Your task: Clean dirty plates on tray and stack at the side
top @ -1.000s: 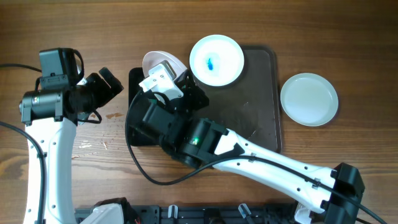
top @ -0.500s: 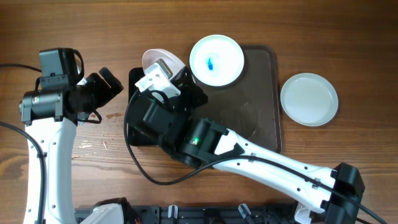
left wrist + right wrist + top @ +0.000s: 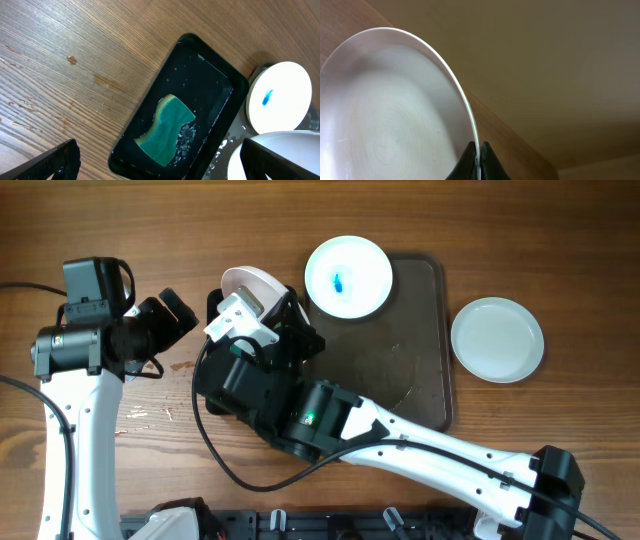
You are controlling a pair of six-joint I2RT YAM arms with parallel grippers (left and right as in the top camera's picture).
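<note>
Right gripper (image 3: 478, 156) was clamped on plate (image 3: 390, 115) rim, bottom centre of frame; plate spread up-left above it. Left gripper (image 3: 160, 152) gaped wide, lol.

A small glossy black rectangular tray (image 3: 202, 82) with rounded corners lies slantwise on the brown wood-grain table (image 3: 60, 30). In it, nearer its lower end, lies a green-and-yellow sponge (image 3: 165, 127) with a wavy edge. Wet bubbles (image 3: 187, 136) touch the sponge's side, and droplets speckle the tray's bottom. Small dark marks (image 3: 72, 60) dot the wood near the tray.
</note>
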